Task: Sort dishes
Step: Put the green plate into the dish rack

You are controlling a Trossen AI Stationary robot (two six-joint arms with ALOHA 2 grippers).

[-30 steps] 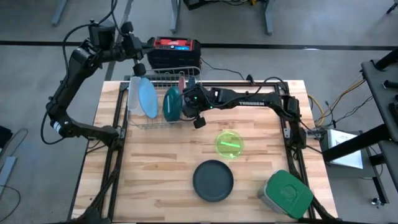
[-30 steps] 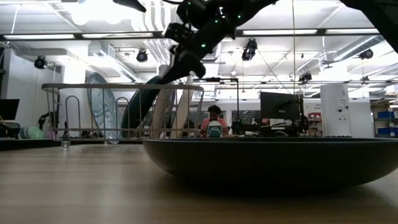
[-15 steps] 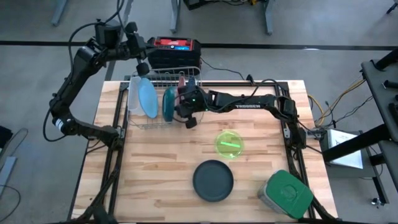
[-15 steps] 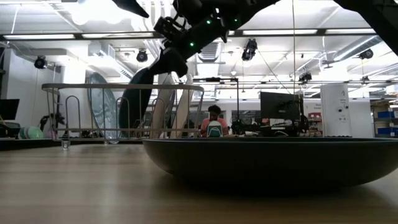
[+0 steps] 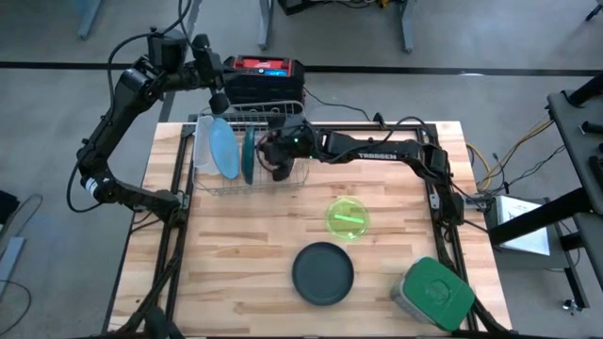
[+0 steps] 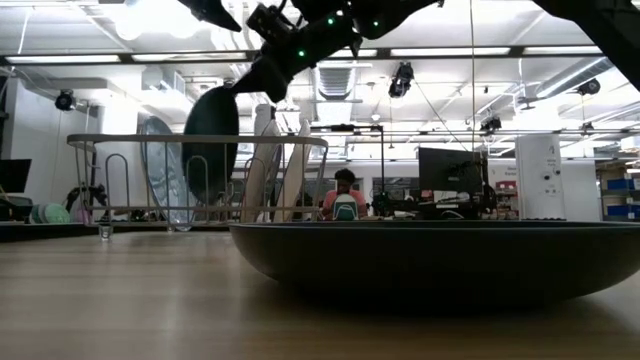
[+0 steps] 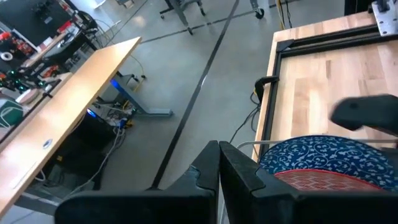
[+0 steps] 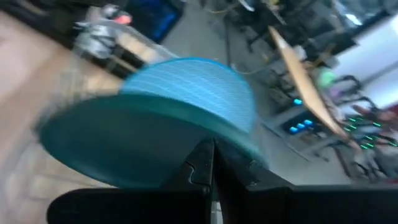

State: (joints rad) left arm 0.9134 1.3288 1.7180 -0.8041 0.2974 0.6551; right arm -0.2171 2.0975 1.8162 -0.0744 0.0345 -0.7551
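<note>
A dark teal plate stands on edge in the wire rack, close beside a light blue plate and a translucent white container. My right gripper reaches in from the table's right and is shut on the teal plate. My left gripper hangs shut and empty above the rack's far left corner. Below it, in the left wrist view, shows a dish with a blue pattern and one with a red pattern. A lime green bowl and a dark grey plate rest on the table. My right gripper pinches the teal plate's rim between its two fingers, on the plate's upper edge. The fingers come from the table's right, slanting a little downward. The plate stands nearly upright, its lower part down among the rack's wires.
A grey container with a green lid sits at the near right corner. A black and red box stands behind the rack. Bare wood lies left of the dark grey plate. In the low view that plate fills the foreground.
My right gripper has gone up and toward the table's left edge, tipping its fingers upward. The teal plate has swung from leaning flat-faced to standing on edge, and now sits close against the light blue plate.
</note>
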